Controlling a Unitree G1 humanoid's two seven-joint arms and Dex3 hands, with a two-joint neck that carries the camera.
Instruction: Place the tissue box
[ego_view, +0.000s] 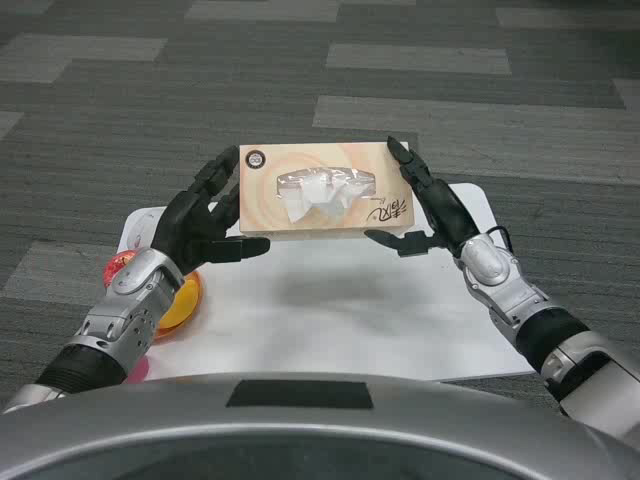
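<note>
Above table (330, 320), tissue box (318, 189), tissue poking out

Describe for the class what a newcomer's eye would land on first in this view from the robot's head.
First, the tissue box at the centre, peach-coloured with a tissue poking from its top, held above the white table between the left hand and the right hand, one at each end. Next, an orange dish at the table's left edge, partly hidden behind the left forearm.

One tissue box (325, 189), two black hands, left (203, 222) and right (432, 205), one white table (340, 310), one orange dish (178, 300).
</note>
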